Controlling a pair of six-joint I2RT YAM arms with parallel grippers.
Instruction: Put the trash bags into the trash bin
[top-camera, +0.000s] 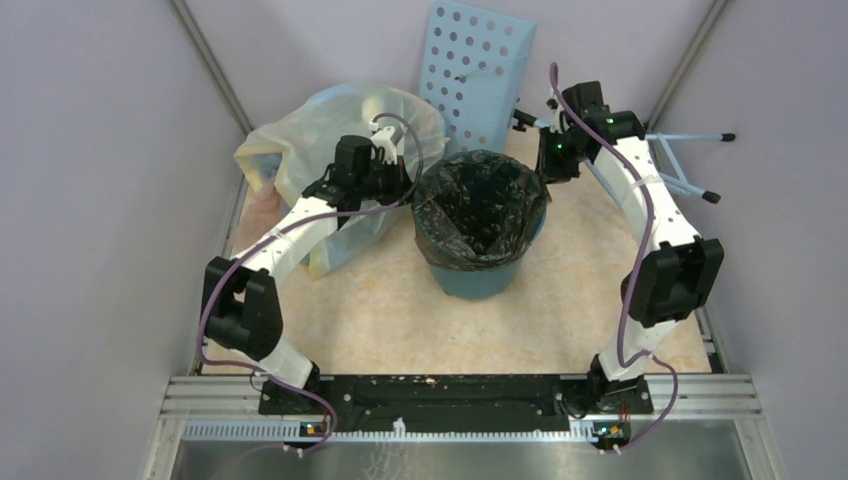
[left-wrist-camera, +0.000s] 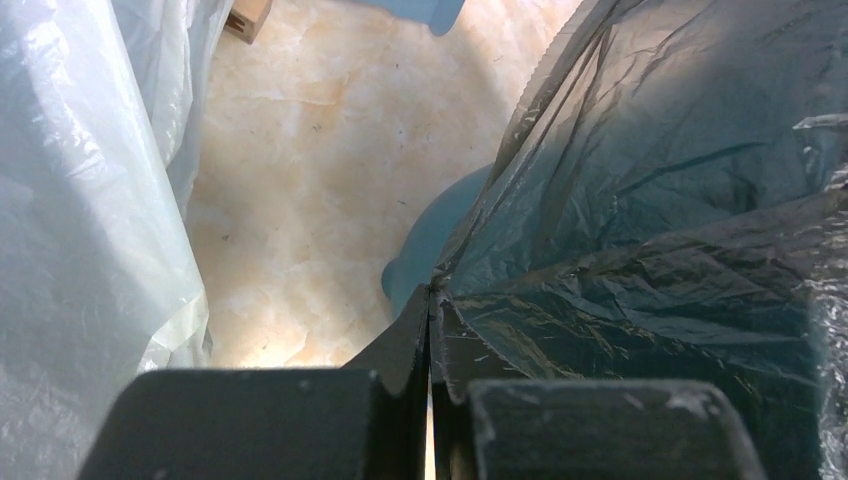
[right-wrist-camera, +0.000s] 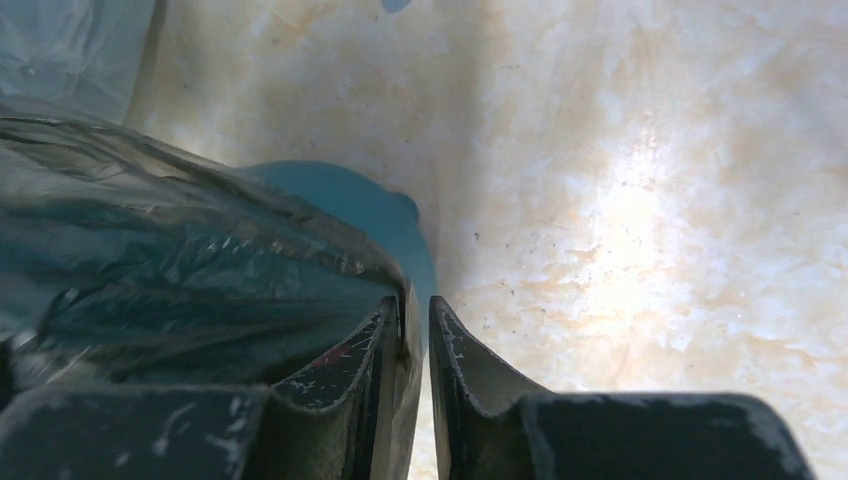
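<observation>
The dark crinkly trash bag (top-camera: 480, 205) lines the teal trash bin (top-camera: 478, 282), its edge folded over the rim. My left gripper (top-camera: 408, 188) is at the rim's left side. In the left wrist view the gripper (left-wrist-camera: 432, 296) is shut on the bag's edge (left-wrist-camera: 680, 200), with the bin wall (left-wrist-camera: 440, 225) below. My right gripper (top-camera: 548, 166) is at the rim's right side. In the right wrist view the gripper (right-wrist-camera: 418, 306) stands slightly apart, with the bag film (right-wrist-camera: 150, 250) lying against the left finger and floor showing in the gap. The bin wall (right-wrist-camera: 350, 205) shows below.
A large pale stuffed bag (top-camera: 300, 150) lies behind my left arm, close to the bin. A light blue perforated panel (top-camera: 475, 70) leans at the back. A light blue rod frame (top-camera: 690, 160) sticks out at the right wall. Grey walls close in on both sides.
</observation>
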